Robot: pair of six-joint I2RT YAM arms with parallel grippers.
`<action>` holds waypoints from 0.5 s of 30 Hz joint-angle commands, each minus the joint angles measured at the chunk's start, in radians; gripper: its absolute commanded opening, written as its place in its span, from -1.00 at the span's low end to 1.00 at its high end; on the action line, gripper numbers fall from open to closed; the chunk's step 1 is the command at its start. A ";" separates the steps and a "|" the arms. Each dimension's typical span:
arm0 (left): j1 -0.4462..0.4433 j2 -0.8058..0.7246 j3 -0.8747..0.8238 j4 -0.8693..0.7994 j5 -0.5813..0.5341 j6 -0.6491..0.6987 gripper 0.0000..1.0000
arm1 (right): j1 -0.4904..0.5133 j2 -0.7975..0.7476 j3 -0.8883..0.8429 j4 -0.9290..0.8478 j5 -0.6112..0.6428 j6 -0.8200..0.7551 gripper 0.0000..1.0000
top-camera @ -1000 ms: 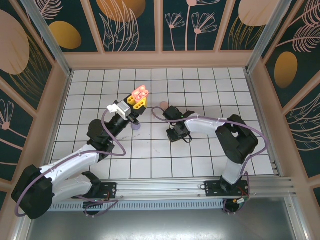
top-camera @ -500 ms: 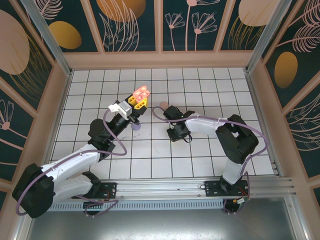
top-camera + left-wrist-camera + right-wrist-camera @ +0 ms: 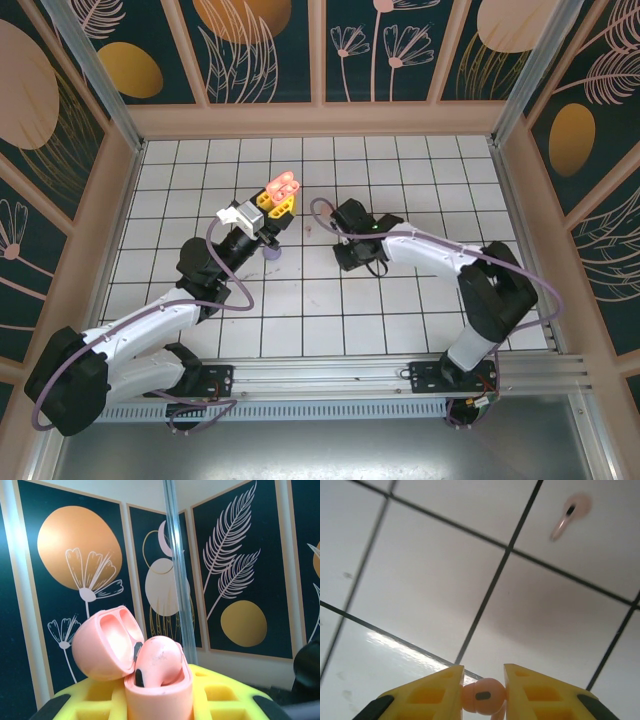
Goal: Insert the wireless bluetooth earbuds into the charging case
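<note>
Bud in hand: pale pink earbud [image 3: 483, 696], head pinched in the right gripper [image 3: 483, 679], fingers narrowly closed, held clear of the table [image 3: 420, 580].
Case: coral charging case [image 3: 159, 700], lid flipped open, clamped in the tightly closed left gripper [image 3: 277, 203], raised off the table, mouth up.
Case contents: seated bud [image 3: 160, 660], apparently filling one socket.
Key relation: case to the left of the right gripper and slightly farther back in the top view, near but apart; right arm nearer to deliver.
Stem axis: mostly hidden behind the fingers; probably needs pointing down into the free socket.
Spare: second pink earbud [image 3: 570, 512], flat on a tile beyond the fingertips.
</note>
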 commanded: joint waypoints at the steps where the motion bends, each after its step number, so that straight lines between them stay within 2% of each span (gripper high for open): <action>1: -0.007 -0.006 0.029 0.027 0.012 0.000 -1.00 | -0.003 -0.096 0.070 -0.037 0.021 0.019 -0.50; 8: -0.007 -0.011 0.041 0.021 0.014 0.010 -1.00 | -0.003 -0.257 0.185 0.006 0.007 0.017 -0.50; 15: -0.007 -0.002 0.052 0.019 0.020 0.013 -1.00 | -0.004 -0.424 0.222 0.224 -0.014 0.002 -0.51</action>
